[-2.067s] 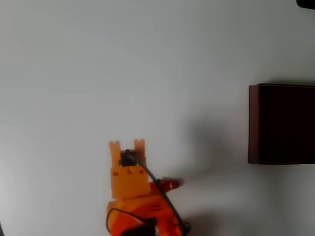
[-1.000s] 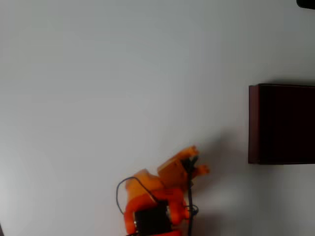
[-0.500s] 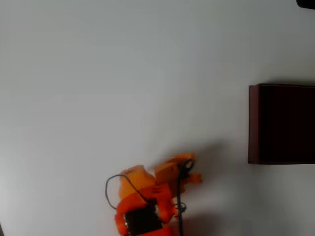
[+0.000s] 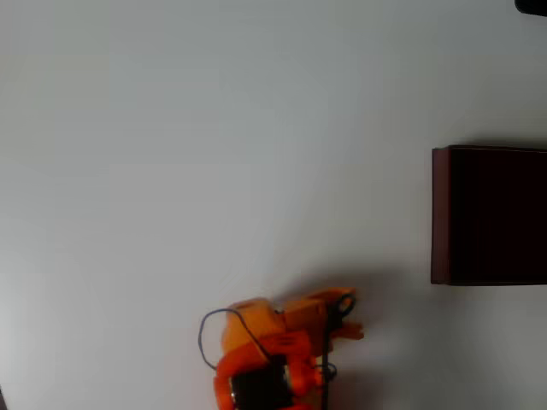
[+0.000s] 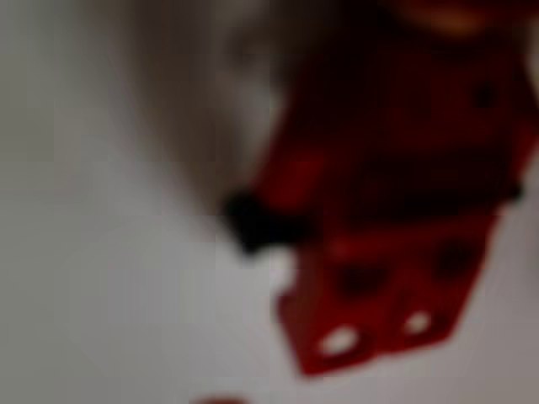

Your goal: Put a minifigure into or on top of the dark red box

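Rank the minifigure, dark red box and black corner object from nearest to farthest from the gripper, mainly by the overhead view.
1. minifigure: right at the gripper, close-up in the wrist view.
2. dark red box: right edge.
3. black object: top-right corner.

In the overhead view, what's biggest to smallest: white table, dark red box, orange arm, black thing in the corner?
1. white table
2. dark red box and orange arm: too alike to rank; the arm is nearer the camera and the box is cut off
3. black corner thing
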Robot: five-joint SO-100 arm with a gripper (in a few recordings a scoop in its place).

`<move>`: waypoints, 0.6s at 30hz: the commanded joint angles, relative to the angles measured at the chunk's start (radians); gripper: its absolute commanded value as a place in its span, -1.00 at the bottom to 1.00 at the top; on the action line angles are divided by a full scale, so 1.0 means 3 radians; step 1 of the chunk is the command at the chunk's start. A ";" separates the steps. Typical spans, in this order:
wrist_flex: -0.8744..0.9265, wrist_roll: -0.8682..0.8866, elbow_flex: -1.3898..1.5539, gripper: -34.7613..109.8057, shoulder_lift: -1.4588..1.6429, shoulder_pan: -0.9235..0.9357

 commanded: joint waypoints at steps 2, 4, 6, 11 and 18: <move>-0.0036 0.0051 0.0041 -0.26 0.0077 -0.0041; -0.0051 0.0056 0.0026 -0.26 0.0046 -0.0041; -0.0056 0.0056 0.0010 -0.26 0.0020 -0.0041; -0.0205 0.0133 0.0020 -0.27 -0.0077 -0.0077; -0.0353 0.0102 0.0020 -0.27 -0.0230 -0.0020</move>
